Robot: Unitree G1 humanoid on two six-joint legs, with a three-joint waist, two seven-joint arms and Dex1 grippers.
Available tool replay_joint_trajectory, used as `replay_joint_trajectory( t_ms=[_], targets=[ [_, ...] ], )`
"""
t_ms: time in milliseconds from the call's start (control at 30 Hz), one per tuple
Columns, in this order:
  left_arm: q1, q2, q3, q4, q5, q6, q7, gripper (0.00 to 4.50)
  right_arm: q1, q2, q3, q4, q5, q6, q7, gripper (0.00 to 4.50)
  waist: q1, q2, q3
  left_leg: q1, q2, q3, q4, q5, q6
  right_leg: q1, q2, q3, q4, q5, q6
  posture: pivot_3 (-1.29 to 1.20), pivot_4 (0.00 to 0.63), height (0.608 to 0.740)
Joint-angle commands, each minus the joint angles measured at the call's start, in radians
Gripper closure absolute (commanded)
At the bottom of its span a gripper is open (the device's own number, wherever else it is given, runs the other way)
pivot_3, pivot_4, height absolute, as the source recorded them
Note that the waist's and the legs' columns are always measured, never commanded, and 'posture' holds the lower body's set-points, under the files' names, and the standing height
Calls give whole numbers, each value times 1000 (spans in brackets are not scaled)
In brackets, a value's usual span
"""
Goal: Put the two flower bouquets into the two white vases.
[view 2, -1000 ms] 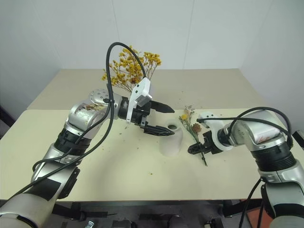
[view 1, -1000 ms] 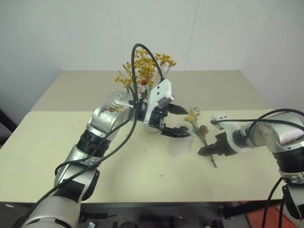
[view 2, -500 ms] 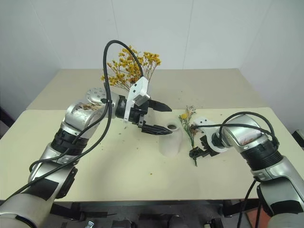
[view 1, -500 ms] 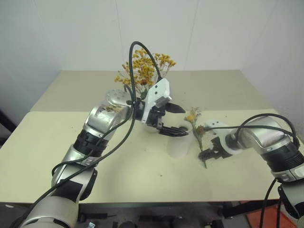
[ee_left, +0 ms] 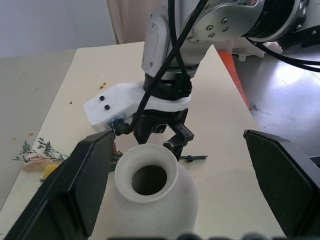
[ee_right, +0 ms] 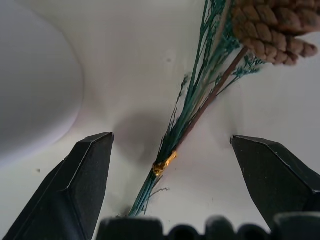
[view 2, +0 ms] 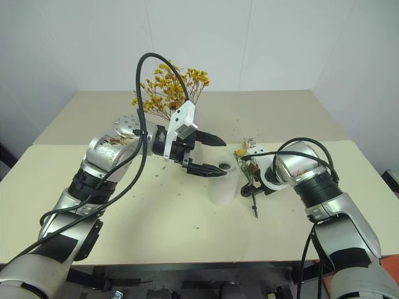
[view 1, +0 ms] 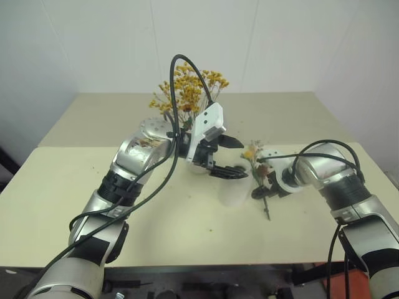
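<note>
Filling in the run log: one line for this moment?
right gripper: open, straddling small sprig on table | left gripper: open, over narrow-mouthed vase | big bouquet: already in vase

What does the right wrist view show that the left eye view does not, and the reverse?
Right wrist view: a small gold tie around the green stems, inside the open right gripper. Left eye view: the bushy yellow-orange dried flower spray and the open left gripper. Both: the sparse sprig with a brown cone head, beside the matte white rounded vase.
</note>
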Motion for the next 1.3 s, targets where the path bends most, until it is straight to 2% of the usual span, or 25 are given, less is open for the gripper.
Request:
replay_joint_trajectory(
  t_ms=[33,167,367,633,800,933,1100,1200,1300],
  targets=[
    [-18,0,28,-18,-8,-15,1,0,-3,2,37,31,-27,-38,28,922,0,0,0,0,0,0,0,0,0,0,0,0,0,0,0,0,150,740],
    [-13,6,33,-23,-8,-15,4,0,1,-8,58,31,-54,-61,54,2385,-3,0,0,1,0,0,0,0,0,1,0,0,0,0,0,0,150,740],
    [-15,10,33,-19,-2,-22,5,0,10,-18,24,32,-79,-68,60,4476,-4,0,0,1,0,0,0,0,0,1,0,0,0,0,0,0,150,740],
    [-14,19,36,-13,-4,-26,-2,0,7,-34,-215,85,-91,-19,-43,4476,3,0,0,-1,0,0,0,0,0,-1,0,0,0,0,0,0,150,740],
    [-3,30,37,-7,-5,-28,-15,0,3,-28,-465,96,-112,22,-184,4476,4,0,0,-1,0,0,0,0,0,-1,0,0,0,0,0,0,150,740],
    [3,46,44,-7,-10,-16,-22,0,25,25,-690,-4,-100,-4,-280,4476,0,0,0,-1,0,0,-1,0,0,-1,0,0,0,0,0,0,150,740],
    [25,81,48,-24,-12,16,-26,0,120,194,-910,-282,-93,-205,-428,4476,-6,0,0,0,0,0,-2,0,0,-1,0,1,1,0,0,0,150,740],
    [35,100,53,-35,-18,30,-34,0,221,262,-898,-438,-99,-477,-441,4476,-3,0,0,-1,0,0,-1,0,0,-1,0,1,1,0,0,0,150,740],
    [40,109,57,-44,-20,37,-29,0,260,311,-904,-507,-48,-625,-415,4476,-1,0,0,-1,0,0,-1,0,0,-2,0,1,1,0,0,0,150,740]
  ],
)
